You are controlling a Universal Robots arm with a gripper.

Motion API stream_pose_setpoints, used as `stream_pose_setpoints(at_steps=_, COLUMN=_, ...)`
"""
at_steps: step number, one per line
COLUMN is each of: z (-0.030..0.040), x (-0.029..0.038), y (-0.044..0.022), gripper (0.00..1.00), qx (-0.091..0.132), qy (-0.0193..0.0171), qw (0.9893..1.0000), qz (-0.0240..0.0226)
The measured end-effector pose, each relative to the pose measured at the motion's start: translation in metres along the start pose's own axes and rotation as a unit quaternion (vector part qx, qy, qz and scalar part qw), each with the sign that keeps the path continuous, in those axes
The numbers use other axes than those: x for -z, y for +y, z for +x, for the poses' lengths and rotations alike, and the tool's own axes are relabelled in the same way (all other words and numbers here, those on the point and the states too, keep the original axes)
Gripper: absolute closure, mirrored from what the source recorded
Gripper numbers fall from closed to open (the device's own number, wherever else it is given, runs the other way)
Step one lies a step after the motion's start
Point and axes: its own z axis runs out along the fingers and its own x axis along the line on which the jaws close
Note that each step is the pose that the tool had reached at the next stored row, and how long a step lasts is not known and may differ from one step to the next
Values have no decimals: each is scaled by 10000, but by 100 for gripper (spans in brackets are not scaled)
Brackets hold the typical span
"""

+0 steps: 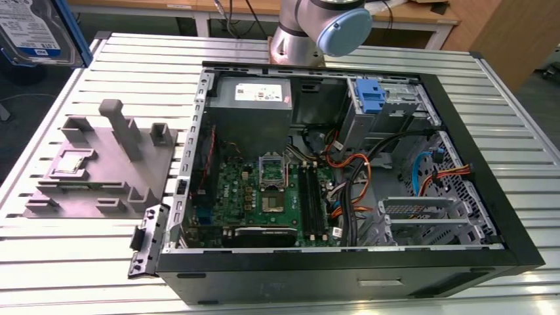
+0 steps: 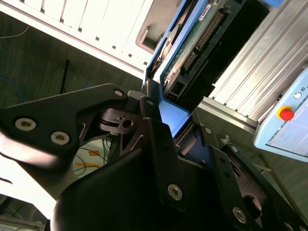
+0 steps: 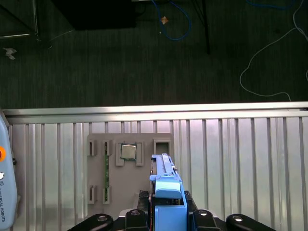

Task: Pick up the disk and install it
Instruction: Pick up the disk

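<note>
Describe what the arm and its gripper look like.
The arm is a silver-grey metal tube with a round, light-blue joint cap. The gripper is matt black, built of flat, angular linkage plates pinned together with silver screw heads, as both wrist views show.

Tool (image 3: 168,214) clamped on disk (image 3: 168,192), held edge-on, blue carrier frame betw. black fingers (image 3: 139,219). Under it: ribbed metal worktop (image 3: 240,163) w/ grey fixture plate (image 3: 127,185). Small square silver chip (image 3: 128,151) sits in a plate pocket, thin green strip (image 3: 106,168) in the slot beside it. Beyond worktop edge: dark floor (image 3: 96,62), blue cable (image 3: 175,24), white cable (image 3: 269,62).
</note>
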Motion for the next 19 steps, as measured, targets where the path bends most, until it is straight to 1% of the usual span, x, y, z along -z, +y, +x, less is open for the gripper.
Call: stream_pose_setpoints(at_steps=19, z=0, x=8, y=0, gripper=64, qx=0, qy=0, qw=10000, qz=0)
